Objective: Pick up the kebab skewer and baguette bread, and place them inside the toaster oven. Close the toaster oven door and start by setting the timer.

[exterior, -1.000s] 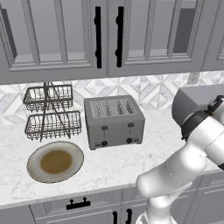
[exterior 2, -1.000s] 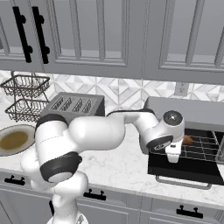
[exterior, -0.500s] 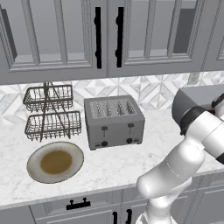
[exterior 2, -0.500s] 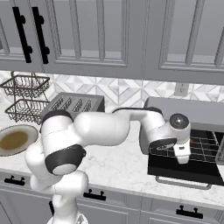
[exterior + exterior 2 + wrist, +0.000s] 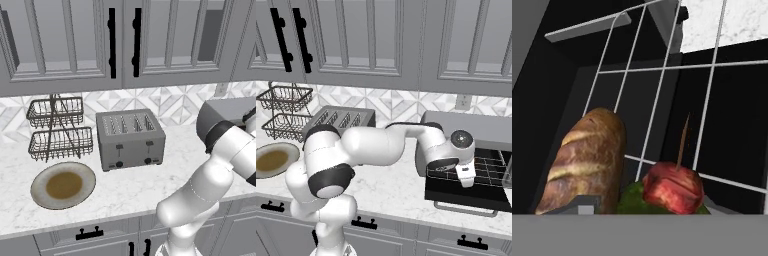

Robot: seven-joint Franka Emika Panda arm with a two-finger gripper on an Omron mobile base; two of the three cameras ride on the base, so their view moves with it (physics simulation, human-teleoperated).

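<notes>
The robot's white hand [image 5: 467, 179] reaches into the open grey metal toaster oven [image 5: 476, 131] on the marble desk [image 5: 391, 185]; whether its fingers grip anything cannot be told. On the wire rack [image 5: 662, 90] inside lie a golden-brown scored baguette [image 5: 587, 160] and, just beside it, a kebab skewer (red chunk, thin stick) [image 5: 674, 185]. The dark glass door [image 5: 466, 192] hangs open.

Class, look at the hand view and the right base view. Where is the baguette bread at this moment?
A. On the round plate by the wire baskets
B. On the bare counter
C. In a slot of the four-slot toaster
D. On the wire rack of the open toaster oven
D: the baguette bread lies on the wire rack of the toaster oven, beside the kebab skewer.
</notes>
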